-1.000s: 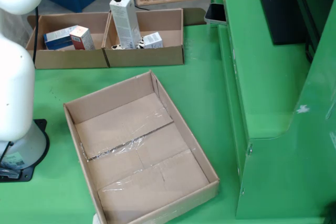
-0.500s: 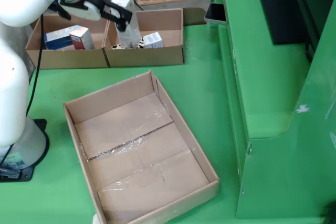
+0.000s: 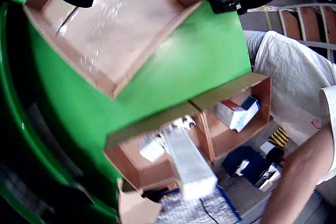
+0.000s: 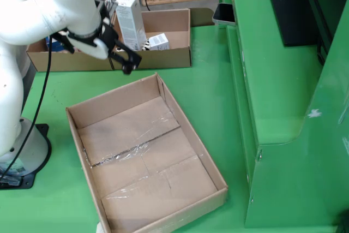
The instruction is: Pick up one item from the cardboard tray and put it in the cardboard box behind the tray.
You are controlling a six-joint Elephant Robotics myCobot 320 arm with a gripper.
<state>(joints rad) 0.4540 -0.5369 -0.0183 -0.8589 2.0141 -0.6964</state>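
White robot arm point(image 4: 52, 9) bends low over the green desk point(image 4: 212, 91). Its fingers point(image 4: 128, 61) hold nothing, but how wide they gape is unclear. Tall white box point(image 4: 131, 23) stands in the divided cardboard box point(image 4: 163, 58), behind the empty tray point(image 4: 147, 156).

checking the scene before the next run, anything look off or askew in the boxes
One thing: the tall white carton in the right-hand cardboard box behind the tray stands on end, leaning, rising well above the rim, while the small white box beside it lies low. The tray holds no items.
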